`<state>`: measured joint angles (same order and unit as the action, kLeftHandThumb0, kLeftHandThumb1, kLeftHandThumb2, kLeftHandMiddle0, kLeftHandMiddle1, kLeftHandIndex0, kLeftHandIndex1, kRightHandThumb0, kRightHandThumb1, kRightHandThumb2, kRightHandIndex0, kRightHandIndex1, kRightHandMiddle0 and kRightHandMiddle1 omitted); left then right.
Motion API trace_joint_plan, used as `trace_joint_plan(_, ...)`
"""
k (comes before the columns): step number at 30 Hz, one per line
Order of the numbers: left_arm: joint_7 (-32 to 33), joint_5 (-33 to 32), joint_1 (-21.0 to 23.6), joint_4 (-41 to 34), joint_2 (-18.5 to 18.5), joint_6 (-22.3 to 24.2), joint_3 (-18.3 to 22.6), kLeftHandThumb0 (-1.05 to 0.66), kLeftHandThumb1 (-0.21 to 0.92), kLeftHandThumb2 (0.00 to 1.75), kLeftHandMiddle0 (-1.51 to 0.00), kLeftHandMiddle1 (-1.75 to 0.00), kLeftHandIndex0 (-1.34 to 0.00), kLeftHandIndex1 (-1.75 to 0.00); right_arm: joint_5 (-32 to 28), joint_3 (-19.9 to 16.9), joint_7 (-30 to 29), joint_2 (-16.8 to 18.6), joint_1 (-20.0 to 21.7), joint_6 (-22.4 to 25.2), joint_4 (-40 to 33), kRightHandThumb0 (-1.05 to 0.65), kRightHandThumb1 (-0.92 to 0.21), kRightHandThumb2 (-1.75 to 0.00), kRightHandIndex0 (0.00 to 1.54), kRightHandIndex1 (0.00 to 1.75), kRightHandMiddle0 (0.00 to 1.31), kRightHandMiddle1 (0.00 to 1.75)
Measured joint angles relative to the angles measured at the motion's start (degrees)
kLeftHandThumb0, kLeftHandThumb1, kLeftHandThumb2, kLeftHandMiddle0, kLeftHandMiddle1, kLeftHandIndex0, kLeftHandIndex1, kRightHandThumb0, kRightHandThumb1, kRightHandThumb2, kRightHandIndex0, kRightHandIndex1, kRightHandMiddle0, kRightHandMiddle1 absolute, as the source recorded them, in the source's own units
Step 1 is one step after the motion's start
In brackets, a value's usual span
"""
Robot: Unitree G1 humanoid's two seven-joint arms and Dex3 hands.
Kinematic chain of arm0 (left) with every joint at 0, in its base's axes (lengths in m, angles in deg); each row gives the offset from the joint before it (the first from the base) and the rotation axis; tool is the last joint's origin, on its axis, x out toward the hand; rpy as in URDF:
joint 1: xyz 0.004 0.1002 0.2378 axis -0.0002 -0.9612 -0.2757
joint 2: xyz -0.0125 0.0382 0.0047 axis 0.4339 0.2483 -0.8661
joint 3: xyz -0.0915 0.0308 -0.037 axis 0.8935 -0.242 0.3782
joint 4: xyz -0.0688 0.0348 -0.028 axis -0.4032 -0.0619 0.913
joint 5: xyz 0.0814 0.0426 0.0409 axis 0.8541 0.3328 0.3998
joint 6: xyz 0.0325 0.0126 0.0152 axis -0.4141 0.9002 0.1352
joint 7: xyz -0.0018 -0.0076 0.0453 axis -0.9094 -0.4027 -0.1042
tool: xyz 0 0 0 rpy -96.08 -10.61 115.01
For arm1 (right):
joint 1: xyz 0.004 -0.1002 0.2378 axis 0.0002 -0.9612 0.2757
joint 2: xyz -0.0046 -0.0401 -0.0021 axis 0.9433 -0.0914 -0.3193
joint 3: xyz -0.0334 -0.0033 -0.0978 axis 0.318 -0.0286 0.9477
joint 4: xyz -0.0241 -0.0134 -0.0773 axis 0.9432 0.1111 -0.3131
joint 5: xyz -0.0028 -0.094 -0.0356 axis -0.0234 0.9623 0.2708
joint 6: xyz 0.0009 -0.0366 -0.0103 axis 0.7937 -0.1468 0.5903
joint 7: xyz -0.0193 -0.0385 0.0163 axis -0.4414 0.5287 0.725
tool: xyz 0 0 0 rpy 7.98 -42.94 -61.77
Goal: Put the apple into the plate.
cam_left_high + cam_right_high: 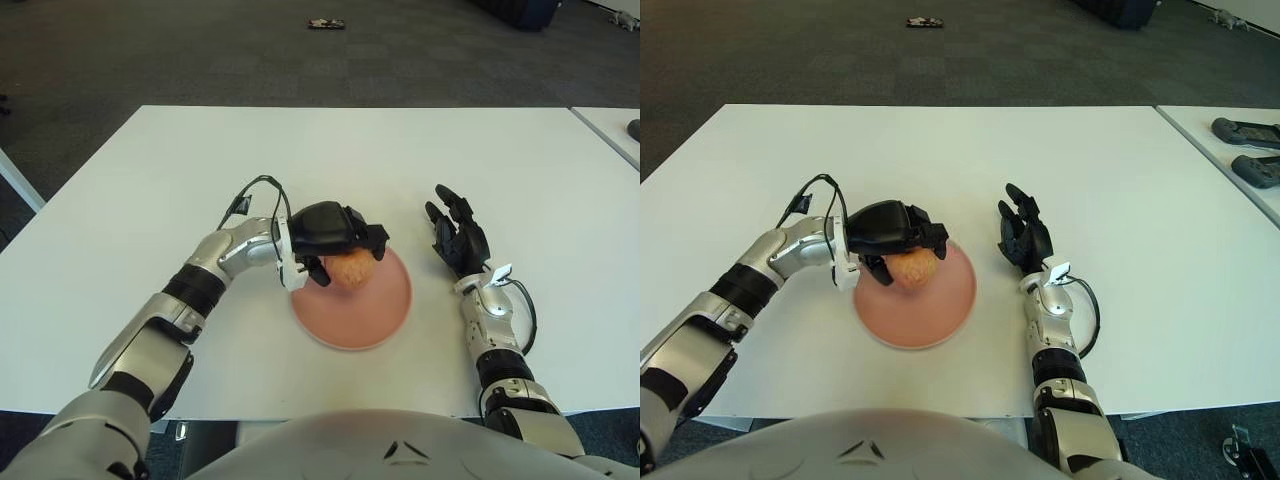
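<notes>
White table; apple seemingly touching plate.

A: How much of the apple shows?
B: Only its lower front; the left hand covers its top and back.
A: Does it touch the plate?
B: Cannot tell; the hand hides the plate's far-left rim too.
</notes>
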<state>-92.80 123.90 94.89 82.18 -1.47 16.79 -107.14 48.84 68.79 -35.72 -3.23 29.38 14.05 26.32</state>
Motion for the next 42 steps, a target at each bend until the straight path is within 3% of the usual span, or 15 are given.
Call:
trace_joint_plan(11,4.8,4.8,0.4,1.8,0.6,1.9,-1.8,0.0,0.1,1.55,-0.79,-1.69,-0.54,-1.75,0.1,0.1,-0.6,0.1,-0.4,0.3,-0.8,-0.56,-0.92,-0.69,0.26,0.0,0.0,0.49)
trace_joint_plan(42,13.2,9.7,2.7,4.1,1.6,4.0,-5.9,0.0,0.12,1.54,-0.79,-1.69,-0.53,-1.75,0.4,0.5,-1.0,0.1,-0.6,0.4,-1.1,-0.58,-0.92,-0.68,0.27,0.01,0.0,0.49)
